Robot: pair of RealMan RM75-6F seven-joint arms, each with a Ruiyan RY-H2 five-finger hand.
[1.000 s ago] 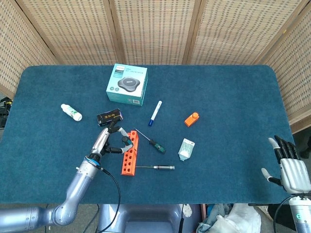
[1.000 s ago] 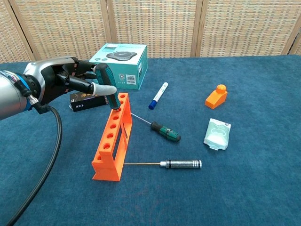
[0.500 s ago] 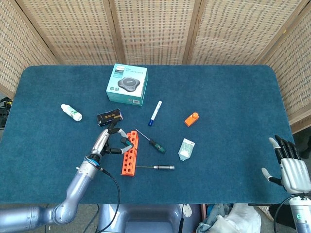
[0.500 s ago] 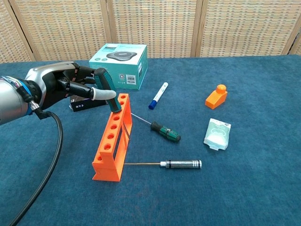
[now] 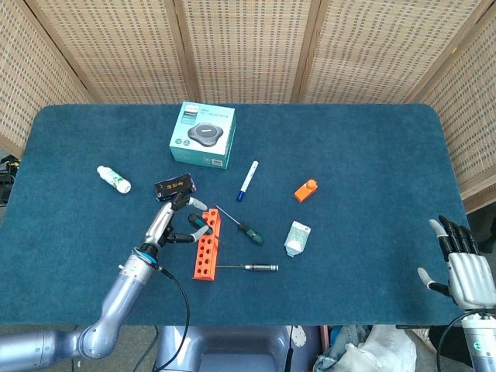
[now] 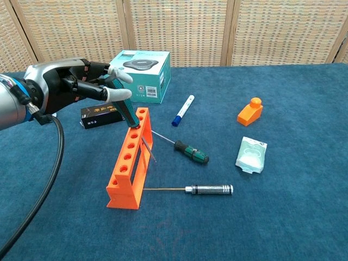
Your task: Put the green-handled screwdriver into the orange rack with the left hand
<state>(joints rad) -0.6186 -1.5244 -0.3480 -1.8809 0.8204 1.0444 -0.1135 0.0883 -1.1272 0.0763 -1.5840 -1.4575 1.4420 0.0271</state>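
Altogether, one blue table (image 5: 372, 139) is being shown, with one teal box (image 5: 203, 135), one orange rack (image 6: 129, 159) and one black packet (image 6: 99, 115) partly hidden behind the left hand (image 6: 70, 89). Three screwdrivers are being counted. The green-handled screwdriver (image 6: 124, 107) is being held tilted by the left hand, its handle pinched between the fingers (image 6: 111, 94), its shaft passing through the far end hole of the rack and showing slanted behind the rack's side. A second green-handled one (image 6: 187, 150) is lying just right of the rack, and a metal-handled one (image 6: 209, 189) is lying near the rack's near end. One pen (image 6: 183, 110), one white pouch (image 6: 250, 154), one orange block (image 6: 250, 111) and one white bottle (image 5: 113, 179) are being seen singly. The right hand (image 5: 461, 267) is being held at the table's edge with fingers apart, holding nothing, its wrist cut off by the frame.
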